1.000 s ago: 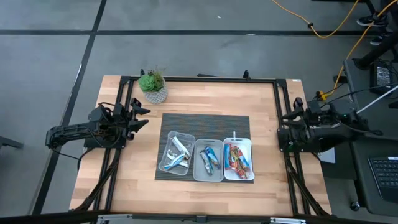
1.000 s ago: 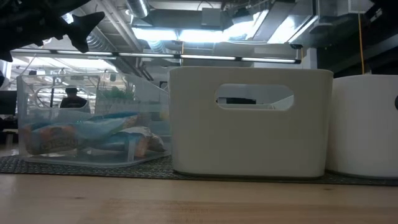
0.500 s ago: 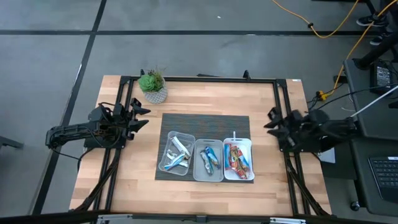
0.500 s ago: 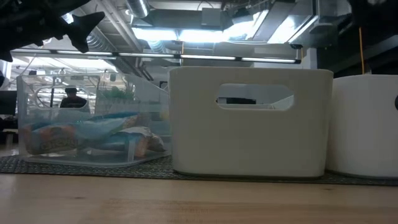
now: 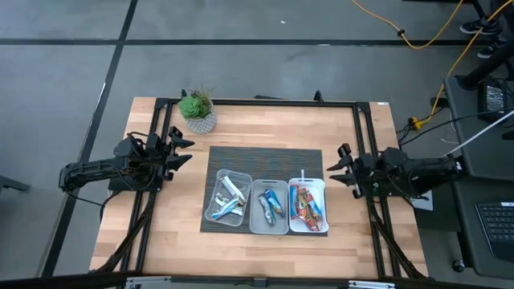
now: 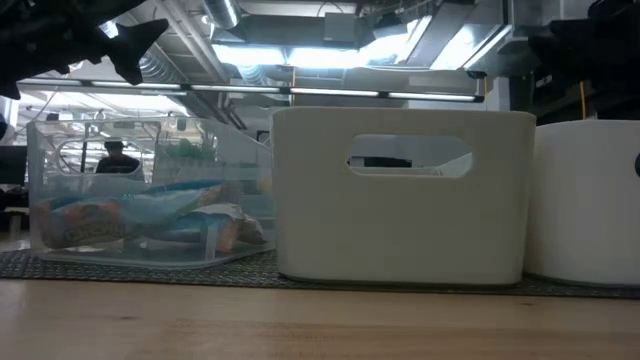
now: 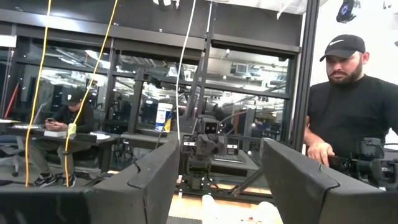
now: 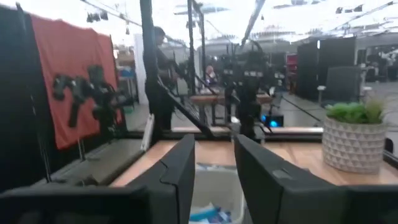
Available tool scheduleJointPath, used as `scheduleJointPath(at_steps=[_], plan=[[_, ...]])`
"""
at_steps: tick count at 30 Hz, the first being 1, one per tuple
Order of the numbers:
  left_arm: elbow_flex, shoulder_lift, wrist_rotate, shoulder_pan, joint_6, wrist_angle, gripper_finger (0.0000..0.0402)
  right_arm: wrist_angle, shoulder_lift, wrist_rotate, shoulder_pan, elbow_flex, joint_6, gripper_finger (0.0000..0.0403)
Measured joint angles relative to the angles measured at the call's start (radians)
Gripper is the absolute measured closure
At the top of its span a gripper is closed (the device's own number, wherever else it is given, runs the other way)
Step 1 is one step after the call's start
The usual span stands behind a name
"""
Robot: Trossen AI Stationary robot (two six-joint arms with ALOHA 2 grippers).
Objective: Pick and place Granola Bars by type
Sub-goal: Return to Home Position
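Observation:
The granola bars lie sorted in three trays on a dark mat: silvery-white bars [image 5: 228,197] in the clear left tray [image 5: 214,210], blue bars [image 5: 269,205] in the middle tray, red-orange bars [image 5: 306,205] in the right tray [image 5: 321,186]. My right gripper [image 5: 334,164] hovers open just right of the right tray, its fingers pointing toward the table's left. In the right wrist view a tray with bars [image 8: 211,208] shows between its fingers. My left gripper [image 5: 189,151] waits open at the table's left side, clear of the trays.
A potted plant [image 5: 197,112] stands near the far left corner, beyond the mat [image 5: 265,156]. In the low view the clear tray [image 6: 140,190] and two white trays [image 6: 400,195] stand side by side. A person [image 7: 351,106] stands beyond the table's right side.
My right arm has swung out from its tucked place at the table's right edge toward the table's left, turning so that its fingers point at the right tray. The trays, the bars and the left arm have kept still.

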Motion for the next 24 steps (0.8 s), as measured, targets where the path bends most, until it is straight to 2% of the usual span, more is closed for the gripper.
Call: scheduleJointPath(at_steps=[6, 9, 24], plan=[[0.0, 0.0, 0.0, 0.0, 0.0, 0.0, 0.0185, -0.027, 0.0, 0.011, -0.005, 0.0, -0.051, 0.0286], [0.0, 0.0, 0.0, 0.0, 0.0, 0.0, 0.0183, -0.118, 0.0, 0.011, -0.005, 0.0, -0.1, 0.0286], [0.0, 0.0, 0.0, 0.0, 0.0, 0.0, 0.0184, -0.153, 0.0, 0.027, -0.005, 0.0, -0.049, 0.0286]])
